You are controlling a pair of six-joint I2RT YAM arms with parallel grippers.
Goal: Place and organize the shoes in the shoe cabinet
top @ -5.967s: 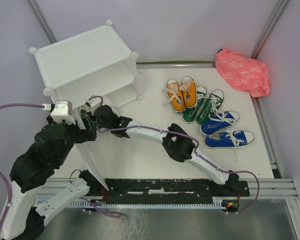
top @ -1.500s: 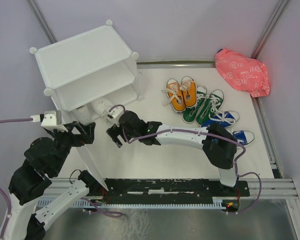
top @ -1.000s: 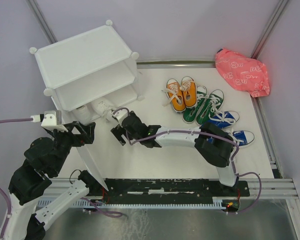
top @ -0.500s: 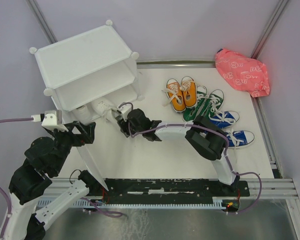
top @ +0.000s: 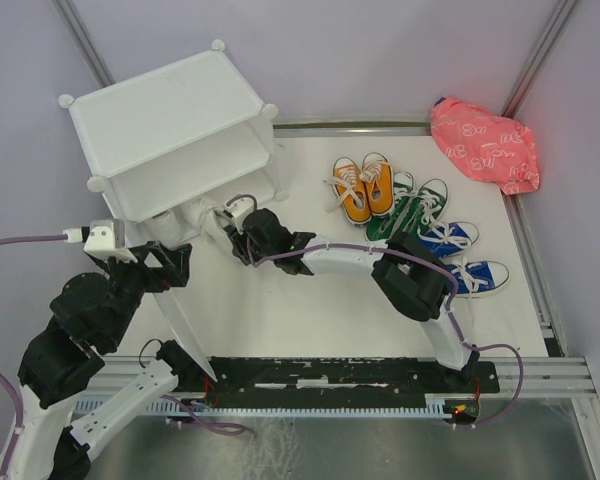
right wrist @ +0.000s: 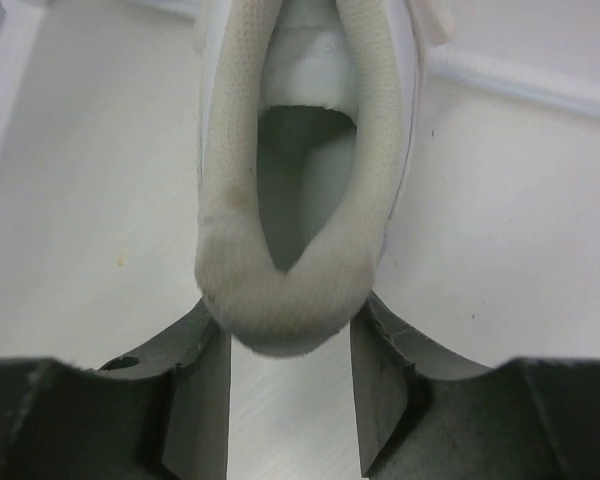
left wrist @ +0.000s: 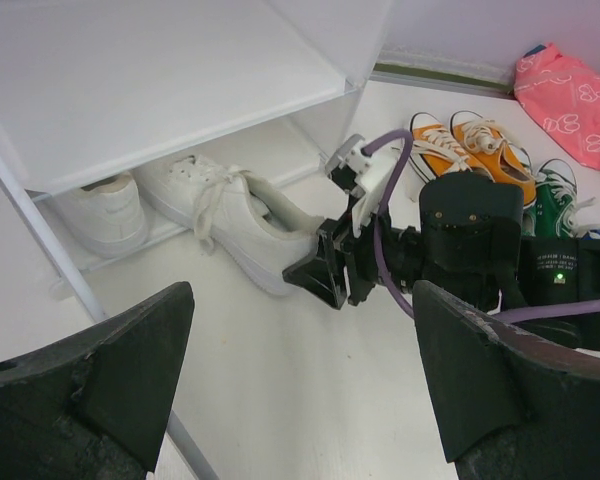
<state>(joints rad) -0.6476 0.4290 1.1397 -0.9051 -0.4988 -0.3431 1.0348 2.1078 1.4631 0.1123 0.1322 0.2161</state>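
Left gripper (top: 165,268): jaws wide apart, empty, just before shoe cabinet (top: 165,105).
Right gripper (right wrist: 288,345): jaws apart astride heel of white shoe (left wrist: 235,215), its toe under cabinet's shelf.
Risk: an off-centre shove could skew shoe or shift cabinet.
White table (top: 280,320), pale walls (top: 380,50).

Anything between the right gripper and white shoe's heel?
Nothing. In the right wrist view the white shoe has its heel at the jaws of the right gripper.

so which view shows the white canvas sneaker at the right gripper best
Left wrist: the white canvas sneaker shows side-on, laces and sole clear. Right wrist shows only its heel opening; top external, a sliver.
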